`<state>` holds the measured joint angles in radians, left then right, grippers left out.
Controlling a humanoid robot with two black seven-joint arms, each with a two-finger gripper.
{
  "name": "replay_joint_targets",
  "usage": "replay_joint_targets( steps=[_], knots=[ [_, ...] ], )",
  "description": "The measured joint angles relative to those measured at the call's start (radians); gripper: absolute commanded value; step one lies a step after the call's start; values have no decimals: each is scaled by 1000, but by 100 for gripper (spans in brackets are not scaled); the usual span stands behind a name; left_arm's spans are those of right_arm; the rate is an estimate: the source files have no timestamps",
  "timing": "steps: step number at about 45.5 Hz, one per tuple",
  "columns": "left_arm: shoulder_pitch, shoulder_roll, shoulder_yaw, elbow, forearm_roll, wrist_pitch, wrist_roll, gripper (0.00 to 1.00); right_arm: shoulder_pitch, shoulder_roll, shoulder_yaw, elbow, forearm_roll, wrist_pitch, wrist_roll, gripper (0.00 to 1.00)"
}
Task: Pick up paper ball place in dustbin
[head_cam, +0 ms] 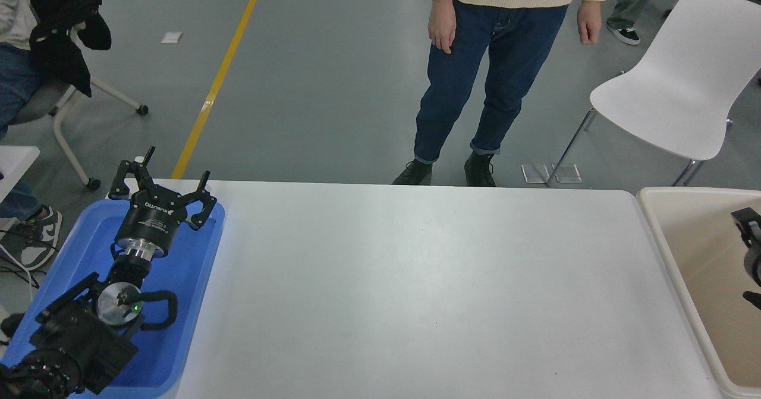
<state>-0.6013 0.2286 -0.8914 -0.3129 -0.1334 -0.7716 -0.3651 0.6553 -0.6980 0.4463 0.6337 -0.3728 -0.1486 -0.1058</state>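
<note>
One blue tray (196, 304), one cream dustbin (672, 250), one white chair (672, 107) and one standing person (493, 60) surround one white surface (428, 292).

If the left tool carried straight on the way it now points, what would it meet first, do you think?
Probably nothing on the table: the left tool points up and away over the blue tray's far rim, toward open floor, though depth is unclear.
</note>
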Motion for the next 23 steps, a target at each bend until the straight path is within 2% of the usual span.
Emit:
replay_joint_targets(
  steps=[5,10,17,23],
  knots=[
    [1,0,0,0,0,0,0,100,-48,-4,174,99,0,40,10,100],
    [1,0,0,0,0,0,0,100,-94,13,315,174,1,75,59,100],
    [1,0,0,0,0,0,0,100,-135,51,435,236,20,110,205,100],
    [1,0,0,0,0,0,0,100,-159,95,485,262,92,143,334,100]
  ],
)
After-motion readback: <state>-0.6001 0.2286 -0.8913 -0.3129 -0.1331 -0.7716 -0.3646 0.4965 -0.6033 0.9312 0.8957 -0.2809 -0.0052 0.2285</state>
